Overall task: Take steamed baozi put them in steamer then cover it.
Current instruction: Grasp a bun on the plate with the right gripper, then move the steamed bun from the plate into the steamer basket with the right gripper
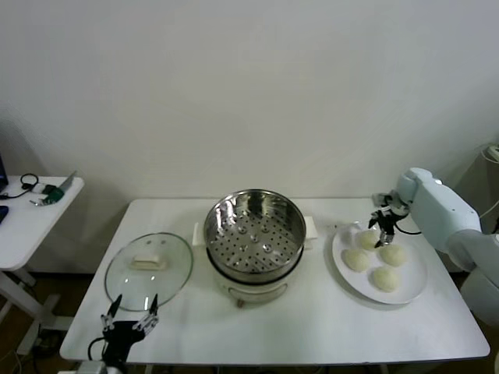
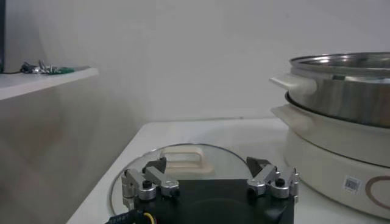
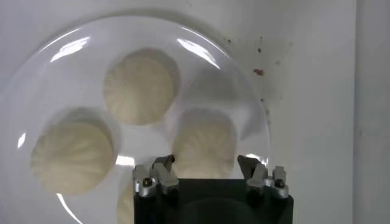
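Straddling one steamed baozi (image 3: 204, 143): right gripper (image 3: 207, 167), fingers spread to either side of the bun, no clear contact yet on either flank. Looks like the grasp of the first bun, since all four lie on the white plate (image 1: 417, 292) at the bench's (image 1: 312, 327) right end, with none in the steamer (image 1: 234, 209).

For a clean pick:
- Centre over the bun before closing, so both fingers meet it at its widest part.
- Close gently and stop at first firm contact. Soft dough, probably easy to dent or tear.
- Keep clear of the neighbouring buns, which sit just beside this one. A nudge could roll them toward the plate's rim.
- Lift straight up, high enough to pass over the steel wall, then carry left to the steamer at mid-bench.
- Set down toward one side of the perforated tray, leaving room for three more.

Farther out, resting flat on the bench to the steamer's left: the cover (image 1: 129, 284), handle up. Parked just in front of it at the bench's near edge: left gripper (image 1: 131, 321), fingers wide apart and holding nothing.
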